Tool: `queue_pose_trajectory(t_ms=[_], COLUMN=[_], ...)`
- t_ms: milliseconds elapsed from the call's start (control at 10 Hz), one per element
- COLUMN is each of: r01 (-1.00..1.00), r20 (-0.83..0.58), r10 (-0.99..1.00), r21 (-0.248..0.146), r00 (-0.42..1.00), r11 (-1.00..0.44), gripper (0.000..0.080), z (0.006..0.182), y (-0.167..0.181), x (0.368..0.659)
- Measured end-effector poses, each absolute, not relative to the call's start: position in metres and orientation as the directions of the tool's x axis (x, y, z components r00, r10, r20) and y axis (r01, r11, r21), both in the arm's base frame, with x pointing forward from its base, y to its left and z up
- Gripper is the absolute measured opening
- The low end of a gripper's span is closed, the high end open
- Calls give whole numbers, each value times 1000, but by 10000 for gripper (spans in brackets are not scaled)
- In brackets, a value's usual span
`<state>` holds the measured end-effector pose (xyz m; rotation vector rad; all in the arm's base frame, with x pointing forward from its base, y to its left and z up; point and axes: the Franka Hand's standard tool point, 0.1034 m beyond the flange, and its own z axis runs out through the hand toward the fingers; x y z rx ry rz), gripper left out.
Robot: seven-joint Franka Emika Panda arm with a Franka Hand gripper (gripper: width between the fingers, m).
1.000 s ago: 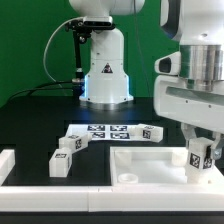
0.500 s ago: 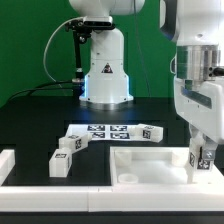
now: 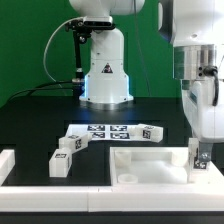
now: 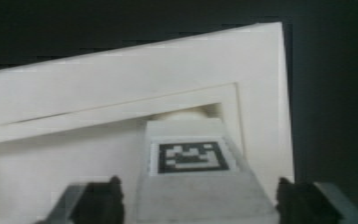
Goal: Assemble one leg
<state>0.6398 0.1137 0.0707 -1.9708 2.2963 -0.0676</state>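
My gripper [image 3: 201, 157] is opening around a leg [image 3: 200, 155], a small white block with a black-and-white tag. The leg stands upright at the right end of the large white panel [image 3: 145, 158]. In the wrist view the leg [image 4: 194, 160] sits between my dark fingers [image 4: 98, 200], over a recessed corner of the panel [image 4: 87, 100]. I cannot tell whether the leg's lower end touches the panel. Three more legs lie on the black table: two at the left [image 3: 62, 165] [image 3: 73, 145] and one behind the panel [image 3: 150, 131].
The marker board [image 3: 100, 131] lies flat behind the panel. A white robot base [image 3: 104, 75] stands at the back. A white block [image 3: 6, 163] sits at the exterior view's left edge.
My gripper has turned in place over the panel's right end. The other legs have not moved.
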Motion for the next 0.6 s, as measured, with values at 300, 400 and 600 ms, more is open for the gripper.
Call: queue_pose_trajectory(t_ms=[300,400,600], r01=[-908,-890,-831], r20=[20,28,43], r10=[-917,-898,-840], r21=[-131,-129,-124], r00=[399,439,542], r11=[-398,-438,-542], gripper=[637,637,647], z=[73,73,73], y=[115,114,114], x=[643,643,643])
